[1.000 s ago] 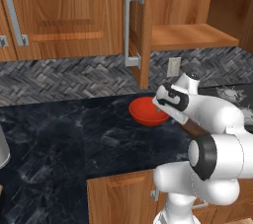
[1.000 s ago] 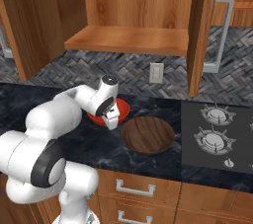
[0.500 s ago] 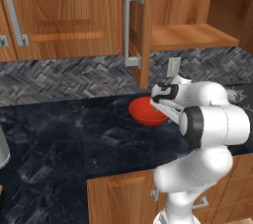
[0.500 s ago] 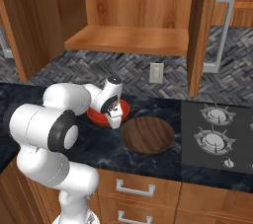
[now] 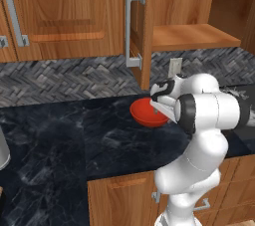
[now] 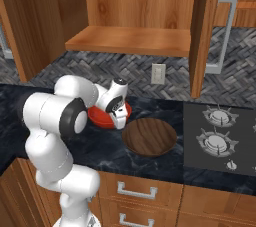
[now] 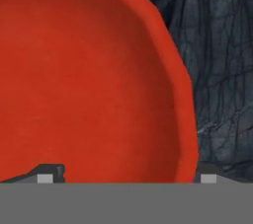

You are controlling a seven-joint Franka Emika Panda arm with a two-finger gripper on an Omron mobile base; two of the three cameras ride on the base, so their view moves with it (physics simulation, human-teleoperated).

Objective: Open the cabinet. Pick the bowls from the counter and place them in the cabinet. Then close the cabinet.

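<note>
Two bowls: red bowl (image 7: 89, 80), brown bowl (image 6: 149, 136), apparently one open gripper (image 7: 123, 174).

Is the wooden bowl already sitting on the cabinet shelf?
No, the wooden bowl sits on the black counter, while the open cabinet shelf above is bare.

Two bowls (image 6: 150, 136) side by side on the counter (image 6: 165, 163); open cabinet (image 6: 131, 38) above
</note>
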